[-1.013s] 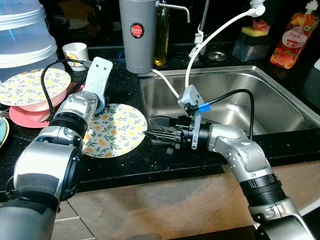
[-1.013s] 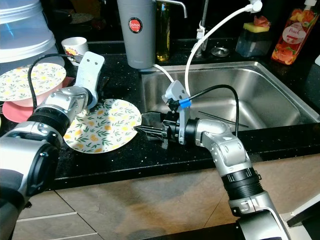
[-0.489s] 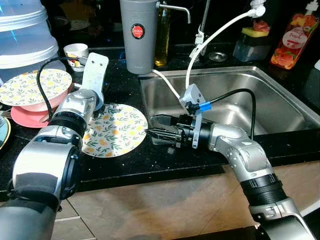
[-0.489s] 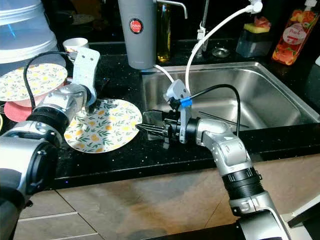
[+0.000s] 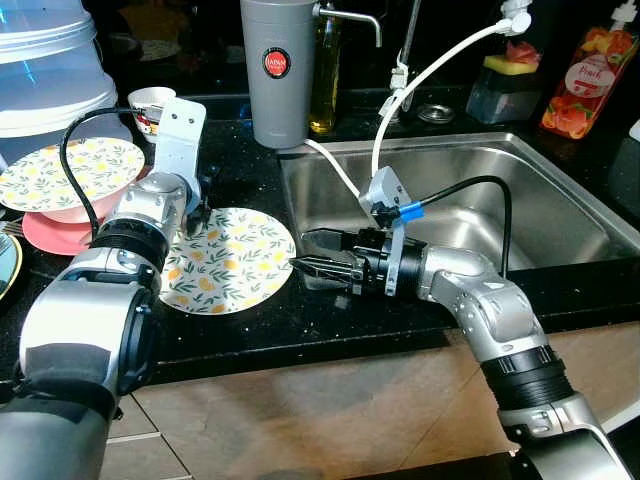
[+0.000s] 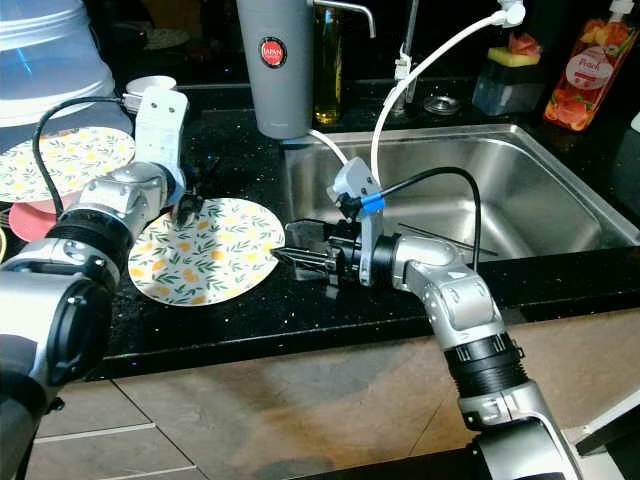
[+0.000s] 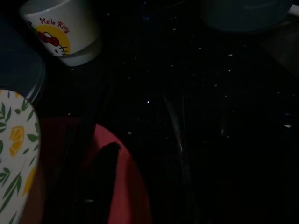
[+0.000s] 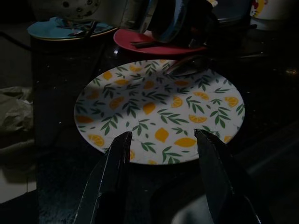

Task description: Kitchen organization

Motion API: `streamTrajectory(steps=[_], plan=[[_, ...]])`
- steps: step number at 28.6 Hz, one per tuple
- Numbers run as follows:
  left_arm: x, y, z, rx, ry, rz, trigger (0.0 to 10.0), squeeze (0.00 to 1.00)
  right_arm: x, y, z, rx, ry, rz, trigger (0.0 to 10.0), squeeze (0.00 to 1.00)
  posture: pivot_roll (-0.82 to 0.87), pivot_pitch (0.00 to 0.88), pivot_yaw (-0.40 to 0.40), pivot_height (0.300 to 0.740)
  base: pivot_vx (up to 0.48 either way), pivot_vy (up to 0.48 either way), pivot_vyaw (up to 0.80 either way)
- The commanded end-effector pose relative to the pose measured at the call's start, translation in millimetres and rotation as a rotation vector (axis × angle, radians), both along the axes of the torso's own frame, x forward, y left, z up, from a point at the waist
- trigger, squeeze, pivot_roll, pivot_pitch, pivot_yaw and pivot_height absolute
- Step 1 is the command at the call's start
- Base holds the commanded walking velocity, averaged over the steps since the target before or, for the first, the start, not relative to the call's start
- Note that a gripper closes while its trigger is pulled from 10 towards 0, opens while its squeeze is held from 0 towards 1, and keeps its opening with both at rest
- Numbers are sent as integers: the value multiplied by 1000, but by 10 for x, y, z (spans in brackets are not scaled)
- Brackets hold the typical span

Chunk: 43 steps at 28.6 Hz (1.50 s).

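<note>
- Worktop (image 5: 250,330) of black speckled stone carries a round white plate printed with yellow lemons and green leaves (image 5: 228,260), lying flat just left of the stainless steel sink (image 5: 560,200).
- Right claw (image 5: 305,268) hovers low at the plate's right rim, its two black fingers (image 8: 111,179) spread apart with nothing between them, pointing left across the plate.
- Left claw (image 6: 188,205) sits at the plate's far left edge; whether it is open cannot be told.
- A second lemon-patterned plate (image 5: 65,172) rests on a pink bowl (image 5: 50,235) at far left.
- A white cartoon-printed cup (image 7: 65,28) and a tall grey canister (image 5: 275,70) stand along the far side.
</note>
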<state>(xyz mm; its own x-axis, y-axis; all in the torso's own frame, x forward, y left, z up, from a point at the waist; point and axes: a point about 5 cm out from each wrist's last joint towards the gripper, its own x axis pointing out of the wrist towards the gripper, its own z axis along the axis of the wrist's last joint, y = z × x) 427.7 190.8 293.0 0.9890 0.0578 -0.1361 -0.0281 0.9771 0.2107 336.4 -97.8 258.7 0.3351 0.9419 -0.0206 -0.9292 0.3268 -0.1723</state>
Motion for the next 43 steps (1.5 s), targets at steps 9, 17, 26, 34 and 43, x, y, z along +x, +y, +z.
streamTrajectory(steps=[9, 17, 26, 34, 43], plan=[[-7, 24, -60, -21, 43, 3, 10000, 0, -76, 30, 6, -40, 12, 81, 10000, 0, 37, 130, 48, 740, 0, 0, 0], [-14, 2, -183, -50, 89, -26, 10000, 0, -92, 37, 10, -40, 11, 90, 10000, 0, 34, 132, 51, 740, 0, 0, 0], [-20, -48, -238, -121, 130, -55, 10000, 0, -96, 30, 19, -45, 1, 89, 10000, 0, 37, 132, 52, 740, 0, 0, 0], [-17, -159, -237, -154, 154, -122, 10000, 0, -105, 35, 15, -42, -2, 92, 10000, 0, 38, 125, 55, 740, 0, 0, 0], [-32, -52, -260, -17, 193, -56, 10000, 0, -104, 44, 24, -40, 0, 104, 10000, 0, 41, 115, 52, 740, 0, 0, 0]])
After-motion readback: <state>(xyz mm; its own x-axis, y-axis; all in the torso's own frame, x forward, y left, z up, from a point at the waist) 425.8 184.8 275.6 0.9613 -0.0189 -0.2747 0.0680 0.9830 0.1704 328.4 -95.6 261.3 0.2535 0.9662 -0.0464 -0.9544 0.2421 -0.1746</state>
